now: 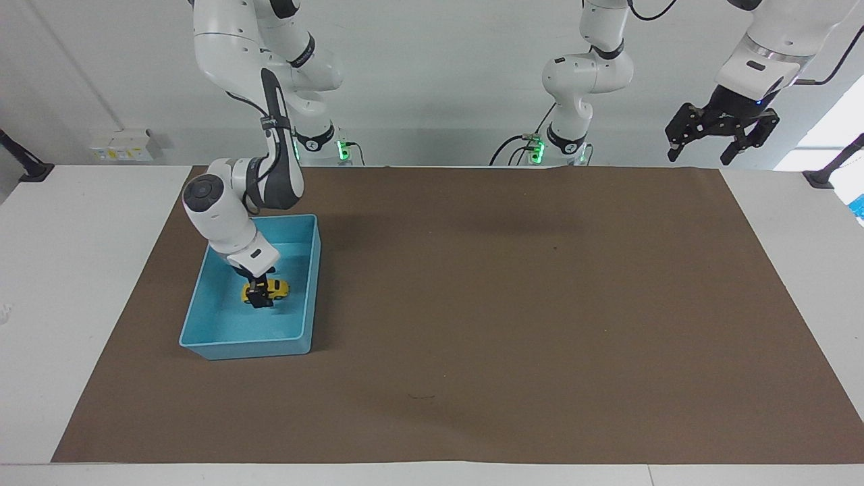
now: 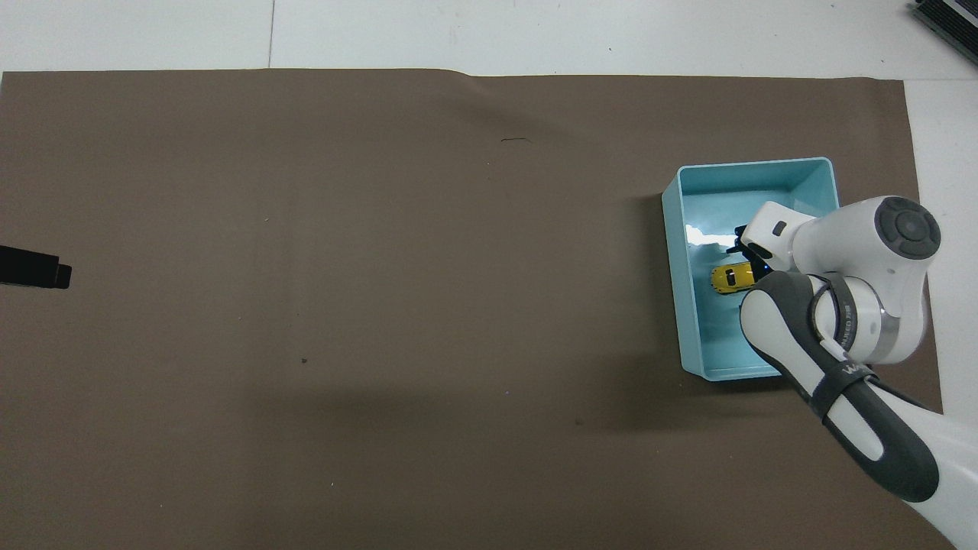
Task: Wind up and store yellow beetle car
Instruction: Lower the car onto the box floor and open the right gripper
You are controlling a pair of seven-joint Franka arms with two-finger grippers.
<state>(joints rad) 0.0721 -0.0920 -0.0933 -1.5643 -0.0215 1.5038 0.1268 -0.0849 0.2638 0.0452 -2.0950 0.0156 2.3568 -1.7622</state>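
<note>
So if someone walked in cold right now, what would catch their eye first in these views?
Most likely the yellow beetle car, a bright spot on the floor of the light-blue bin at the right arm's end of the brown mat. The right gripper reaches down into the bin right at the car. The left gripper waits, open, high over the mat's corner at the left arm's end.

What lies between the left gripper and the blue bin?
Only bare brown mat; the facing view shows nothing between the left gripper and the blue bin.
</note>
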